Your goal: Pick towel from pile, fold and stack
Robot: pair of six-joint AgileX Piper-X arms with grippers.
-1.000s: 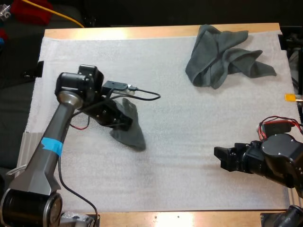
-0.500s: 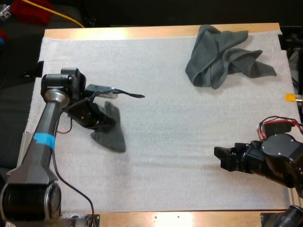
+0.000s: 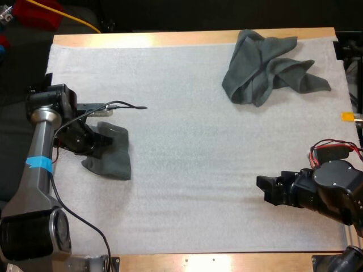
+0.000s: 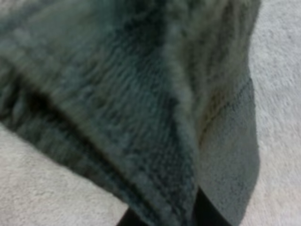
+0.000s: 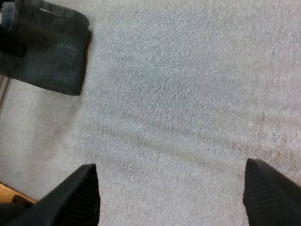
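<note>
A folded dark grey-green towel (image 3: pixel 112 158) hangs over the left side of the white mat (image 3: pixel 187 153). My left gripper (image 3: pixel 93 144) is shut on its near-left end, and its black fingertips (image 4: pixel 203 213) press the thick folded cloth (image 4: pixel 117 94) from both sides. A crumpled towel (image 3: pixel 265 65) of the same colour sits at the far right of the mat. My right gripper (image 3: pixel 264 190) hovers high over the mat's near right part, open with nothing between its fingers (image 5: pixel 70 197). The right wrist view looks across the bare mat to the folded towel (image 5: pixel 51 52).
The wooden table edge (image 3: pixel 187 38) runs along the far side and the near side (image 3: pixel 227 262). Bare mat lies between the two towels and in front of my right gripper (image 5: pixel 171 197).
My left arm has swung to the left, carrying the folded towel with it toward the mat's left edge. The right arm and the crumpled towel have not moved.
</note>
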